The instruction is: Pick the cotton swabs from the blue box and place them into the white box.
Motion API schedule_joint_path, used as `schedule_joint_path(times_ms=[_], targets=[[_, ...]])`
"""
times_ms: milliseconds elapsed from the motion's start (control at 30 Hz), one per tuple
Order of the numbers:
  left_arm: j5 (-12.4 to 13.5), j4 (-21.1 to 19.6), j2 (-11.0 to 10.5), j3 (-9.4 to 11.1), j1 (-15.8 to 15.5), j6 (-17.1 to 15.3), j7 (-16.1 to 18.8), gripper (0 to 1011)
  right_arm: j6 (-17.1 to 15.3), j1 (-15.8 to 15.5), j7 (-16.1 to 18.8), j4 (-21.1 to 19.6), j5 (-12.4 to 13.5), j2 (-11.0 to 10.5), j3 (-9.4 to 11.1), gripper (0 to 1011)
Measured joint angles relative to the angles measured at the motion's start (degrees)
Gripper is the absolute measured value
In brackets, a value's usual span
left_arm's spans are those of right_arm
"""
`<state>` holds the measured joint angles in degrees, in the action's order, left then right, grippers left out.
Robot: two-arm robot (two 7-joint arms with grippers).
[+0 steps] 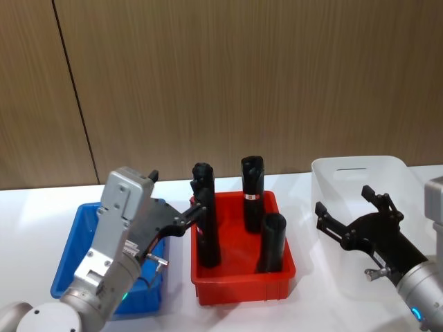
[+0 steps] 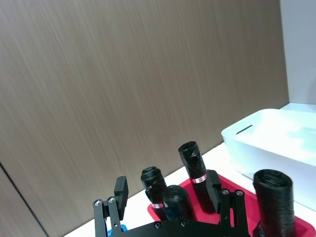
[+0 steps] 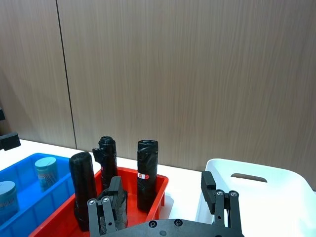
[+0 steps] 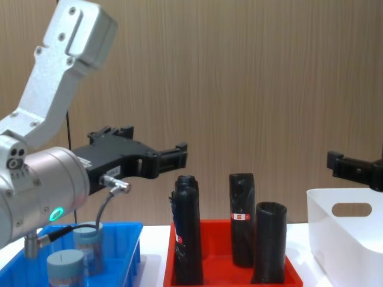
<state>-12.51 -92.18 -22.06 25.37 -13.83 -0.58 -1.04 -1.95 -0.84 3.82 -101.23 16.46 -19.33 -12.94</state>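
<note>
Nearest me, the robot's left hand (image 1: 178, 196) hangs in the air over the right edge of the bright blue shallow plastic bin (image 1: 69, 252). Its black fingers are spread wide and hold nothing; they point towards 2 o'clock, above and clear of the nearest roll. The right hand (image 1: 344, 200) hovers over the near part of the tall white plastic bin with the oval handle cut-out (image 1: 360, 164), aimed at about 10 o'clock, fingers just as far apart and likewise empty.

On the white counter (image 1: 34, 228) the three containers stand in a row. A red plastic tray (image 1: 242, 285) sits in the middle, with the blue bin at its 9 o'clock and the white bin at its 3 o'clock. Two small clear jars of cotton swabs with pale grey-blue lids (image 4: 88, 244) stand upright in the blue bin, close together. Several tall black rolls (image 1: 252, 183) stand upright in the red tray.

Behind everything, at 12 o'clock, runs a brown wood-panelled wall (image 1: 242, 83).
</note>
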Motion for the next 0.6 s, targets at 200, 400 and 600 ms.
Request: schedule_joint_path(times_ms=[200, 400, 600], targets=[[-1.5, 1.1, -0.4, -1.0, -0.4, -0.1, -0.2, 1004, 0.0, 0.0, 0.0, 0.0, 0.0, 0.0, 0.0, 1002], [-3.3, 1.8, -0.8, -1.9, -0.4, -1.0, 0.9, 1004, 0.0, 0.0, 0.0, 0.0, 0.0, 0.0, 0.0, 1002], [-6.4, 2.3, -1.4, -3.1, 0.0, -2.1, 2.7, 1004, 0.0, 0.0, 0.0, 0.0, 0.0, 0.0, 0.0, 1002]])
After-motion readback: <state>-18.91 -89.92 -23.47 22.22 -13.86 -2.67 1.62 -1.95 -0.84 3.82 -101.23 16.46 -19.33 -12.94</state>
